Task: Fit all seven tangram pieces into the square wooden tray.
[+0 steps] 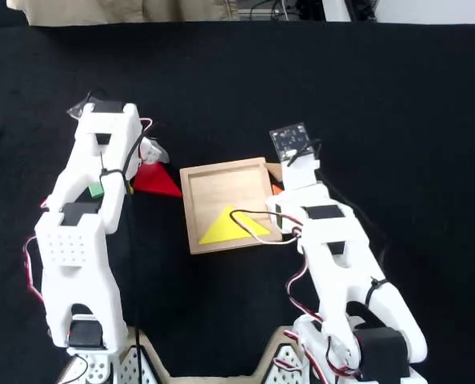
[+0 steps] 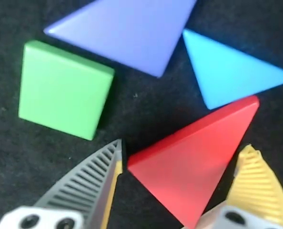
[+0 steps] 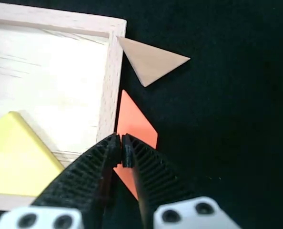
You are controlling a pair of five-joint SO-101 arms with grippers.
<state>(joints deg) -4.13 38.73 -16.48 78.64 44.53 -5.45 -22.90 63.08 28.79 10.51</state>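
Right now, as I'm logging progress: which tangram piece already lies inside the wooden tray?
The yellow triangle, flat in the tray. The red triangle, orange piece and plain wooden triangle lie outside it.

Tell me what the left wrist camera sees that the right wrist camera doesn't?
Left wrist view: green square, purple triangle, blue triangle, and a red triangle between the fingers of the open left gripper. Right wrist view: wooden tray holding a yellow triangle, a tan triangle and orange piece beside it, the shut right gripper. Both: the black table.

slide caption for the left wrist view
Left gripper open around red triangle, green square and blue triangle beyond.
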